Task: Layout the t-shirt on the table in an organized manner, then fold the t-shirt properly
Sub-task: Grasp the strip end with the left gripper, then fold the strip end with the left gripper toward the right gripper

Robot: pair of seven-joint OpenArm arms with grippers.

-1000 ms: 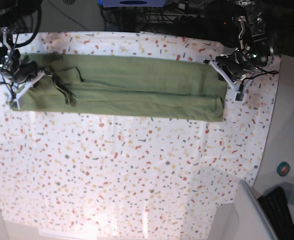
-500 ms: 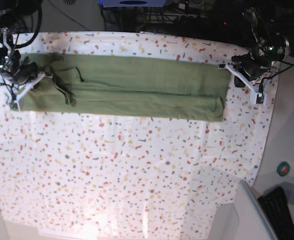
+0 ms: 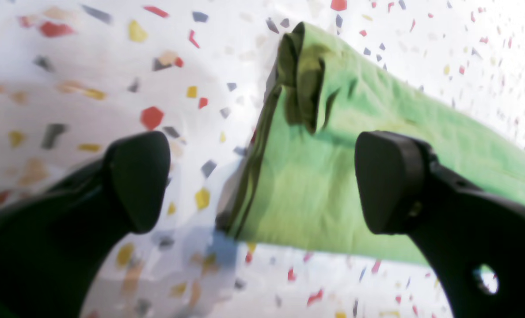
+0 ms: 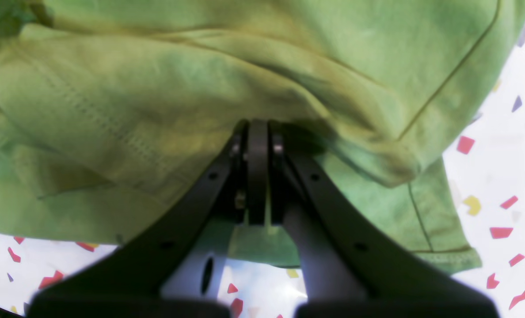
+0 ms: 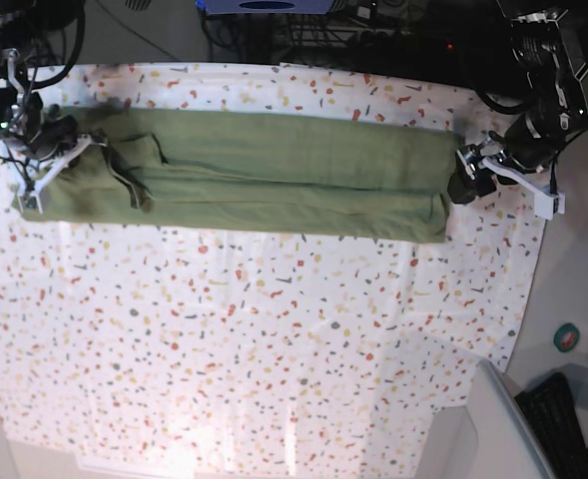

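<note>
Since a second ago the left claw point(image 3: 262, 181) has swung to the shirt's end and spread wide, holding nothing (one finger over bare cloth, the other over the fabric). At the opposite end the right claw point(image 4: 258, 172) is pinched tight on the t-shirt point(image 5: 264, 175), which lies as a long folded band across the far side of the speckled counter point(image 5: 274, 339).

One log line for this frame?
t-shirt: long band on table | left gripper: open at hem end | right gripper: shut on t-shirt
</note>
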